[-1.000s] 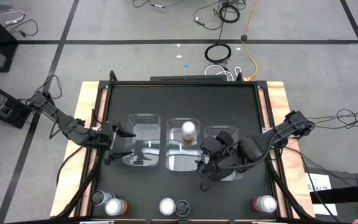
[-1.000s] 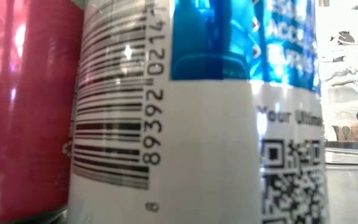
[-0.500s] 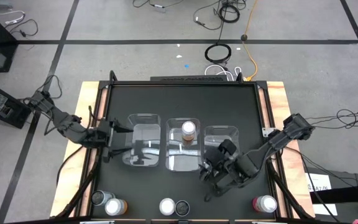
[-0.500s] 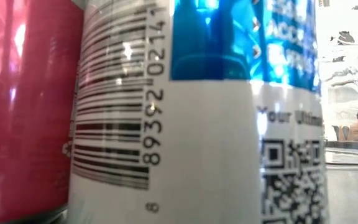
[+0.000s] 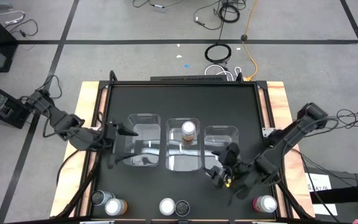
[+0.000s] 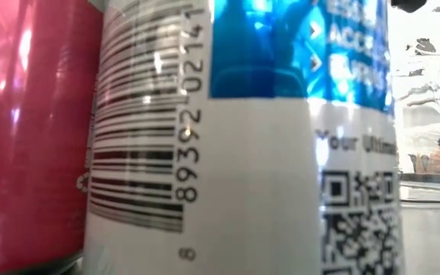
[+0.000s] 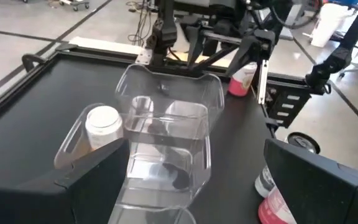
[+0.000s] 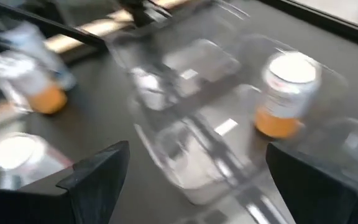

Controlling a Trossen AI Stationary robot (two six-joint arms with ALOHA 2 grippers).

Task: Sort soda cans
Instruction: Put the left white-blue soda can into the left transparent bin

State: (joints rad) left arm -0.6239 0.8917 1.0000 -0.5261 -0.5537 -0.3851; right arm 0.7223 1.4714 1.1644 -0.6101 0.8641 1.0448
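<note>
Three clear bins stand side by side mid-table: left [image 5: 145,143], middle [image 5: 184,149], right [image 5: 221,138]. An orange soda can [image 5: 188,130] stands upright in the middle bin, also seen as the same can [image 7: 102,122] [image 8: 284,102]. Other cans stand along the near edge: a dark one [image 5: 98,198], an orange one [image 5: 113,206], a silver-topped one [image 5: 166,206], a dark one [image 5: 182,207] and a pink one [image 5: 265,203]. My left gripper [image 5: 129,138] hovers open at the left bin's left side. My right gripper [image 5: 219,175] hovers open over the near part of the right bin.
In the low view a red can [image 6: 29,130] and a white-and-blue can [image 6: 243,137] stand right before the camera and block most of it. Bare black table [image 5: 185,99] lies beyond the bins. Raised wooden edges [image 5: 89,124] border the table.
My right gripper has moved toward the table's near edge and somewhat right, sinking and tipping further down. My left gripper has risen a little beside the left bin. Both have stayed open. No can has moved.
</note>
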